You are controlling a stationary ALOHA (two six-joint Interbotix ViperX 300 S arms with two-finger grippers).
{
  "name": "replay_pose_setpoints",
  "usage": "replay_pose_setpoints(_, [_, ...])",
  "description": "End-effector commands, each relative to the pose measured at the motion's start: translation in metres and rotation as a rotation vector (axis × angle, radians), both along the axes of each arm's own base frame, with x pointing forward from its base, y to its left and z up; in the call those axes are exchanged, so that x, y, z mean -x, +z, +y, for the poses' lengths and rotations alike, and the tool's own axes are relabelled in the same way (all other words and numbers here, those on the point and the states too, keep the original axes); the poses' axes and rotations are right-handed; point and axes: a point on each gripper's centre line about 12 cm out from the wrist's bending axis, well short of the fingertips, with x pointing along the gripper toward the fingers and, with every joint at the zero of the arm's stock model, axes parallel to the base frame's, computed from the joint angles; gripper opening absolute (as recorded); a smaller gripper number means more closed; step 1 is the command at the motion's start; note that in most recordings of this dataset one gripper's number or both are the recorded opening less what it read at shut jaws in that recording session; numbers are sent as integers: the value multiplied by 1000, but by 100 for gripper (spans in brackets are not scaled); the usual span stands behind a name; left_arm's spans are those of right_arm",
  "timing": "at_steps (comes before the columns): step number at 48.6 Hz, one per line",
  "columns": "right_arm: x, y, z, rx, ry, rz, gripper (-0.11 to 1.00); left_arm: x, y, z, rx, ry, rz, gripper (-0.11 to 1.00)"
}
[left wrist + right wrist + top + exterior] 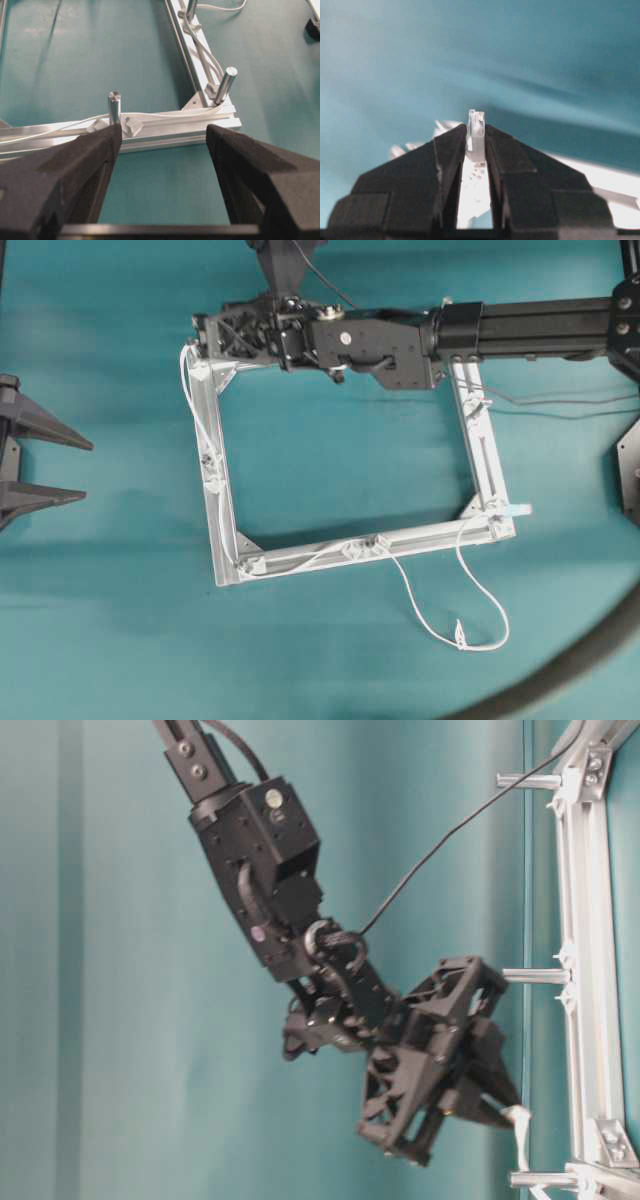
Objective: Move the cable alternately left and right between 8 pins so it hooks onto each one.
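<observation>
A teal-green mat (330, 660) covers the whole work surface and fills the overhead view edge to edge. A thick grey hose (585, 655) curves across the mat's bottom right corner. In the table-level view a plain teal backdrop (100, 970) stands behind the mat, with faint vertical bands. Soft, even light casts pale shadows on the mat.

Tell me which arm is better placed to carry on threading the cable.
Right, probably. The right gripper is shut on the cable's clear plug and reaches over the frame's far left corner, where routing has got to. The left gripper is open, holding nothing, off to the frame's side.
</observation>
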Motion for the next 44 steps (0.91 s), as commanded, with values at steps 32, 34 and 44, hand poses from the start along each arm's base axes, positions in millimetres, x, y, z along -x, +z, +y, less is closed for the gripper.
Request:
replay_pose_setpoints(32, [31, 43, 58, -30, 194, -160, 14, 2, -12, 0, 1, -3, 22, 72])
replay_pose_setpoints(34, [32, 44, 61, -40, 217, -180, 14, 2, -12, 0, 1, -2, 20, 72])
replay_pose_setpoints(44, [42, 31, 71, -80, 280, -201, 14, 2, -12, 0, 1, -1, 20, 72])
